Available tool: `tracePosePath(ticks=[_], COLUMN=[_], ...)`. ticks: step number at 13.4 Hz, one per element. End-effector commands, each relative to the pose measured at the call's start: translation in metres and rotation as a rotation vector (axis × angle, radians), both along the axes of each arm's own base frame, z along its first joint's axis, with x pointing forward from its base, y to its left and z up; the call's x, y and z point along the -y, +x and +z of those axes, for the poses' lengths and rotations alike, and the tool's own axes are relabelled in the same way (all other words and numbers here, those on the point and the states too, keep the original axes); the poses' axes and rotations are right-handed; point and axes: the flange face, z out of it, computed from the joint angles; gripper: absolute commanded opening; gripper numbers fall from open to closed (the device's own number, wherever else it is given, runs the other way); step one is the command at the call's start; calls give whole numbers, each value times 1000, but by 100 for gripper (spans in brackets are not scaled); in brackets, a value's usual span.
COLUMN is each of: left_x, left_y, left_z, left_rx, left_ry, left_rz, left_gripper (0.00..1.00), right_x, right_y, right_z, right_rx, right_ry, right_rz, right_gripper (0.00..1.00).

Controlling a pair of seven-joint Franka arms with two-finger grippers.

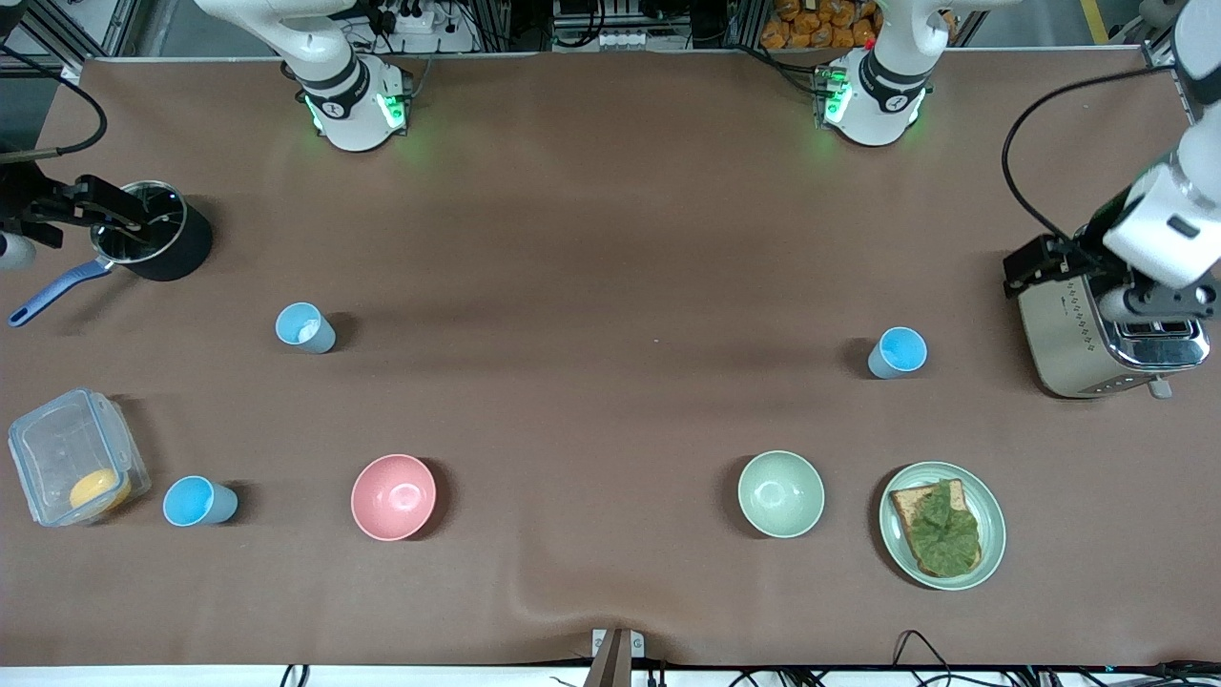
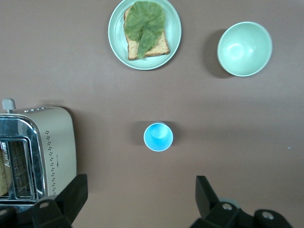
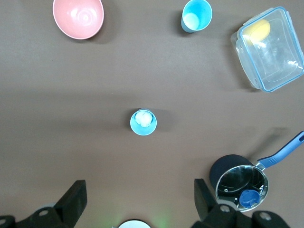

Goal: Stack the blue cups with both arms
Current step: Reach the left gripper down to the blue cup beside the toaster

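Three blue cups stand upright on the brown table. One with a whitish inside [image 1: 305, 327] is toward the right arm's end and sits centred in the right wrist view [image 3: 143, 122]. A bright-blue-inside cup [image 1: 198, 502] stands nearer to the front camera beside a clear box, and also shows in the right wrist view [image 3: 196, 14]. Another bright-blue-inside cup [image 1: 897, 352] is toward the left arm's end, centred in the left wrist view [image 2: 158, 137]. My right gripper [image 1: 129, 218] [image 3: 140, 194] is open and empty, high over the pot area. My left gripper [image 1: 1087, 281] [image 2: 140, 194] is open and empty, high beside the toaster.
A black pot with a blue handle [image 1: 153, 243], a clear lidded box [image 1: 72, 458], a pink bowl [image 1: 393, 496], a pale green bowl [image 1: 780, 493], a plate with toast and lettuce [image 1: 942, 525] and a toaster [image 1: 1097, 334] stand on the table.
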Motion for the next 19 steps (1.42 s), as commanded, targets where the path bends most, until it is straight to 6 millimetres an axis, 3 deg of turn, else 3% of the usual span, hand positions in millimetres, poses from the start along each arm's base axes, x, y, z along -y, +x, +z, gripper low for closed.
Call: tracePosePath(ticks=[1,4,7,12,15,19], left_x=[-4,-14,-14,-20,-20,-20], left_y=[9,5,-2,-22,-25,-26], left_z=[-43,-109,-161,-230,-257,-273], left_rx=[6,12,33,1,-12,-38], left_ry=[-20,-18,-19,-12,-12,-11], left_rz=[6,38,38,35,35,35], left_gripper=[100,100,100,100,100,100], right_x=[-1,-5,-5,-1,-3,-7], right_y=[1,2,2,5,5,8], right_z=[4,2,2,-6,-6,-10], right_rx=[-6,-11,-9,-24,-24,-30], right_ry=[-7,-8,-7,-8,-6,-9], right_rz=[-15,-6,-7,-16,-12,-4], right_gripper=[100,100,100,100,100,100])
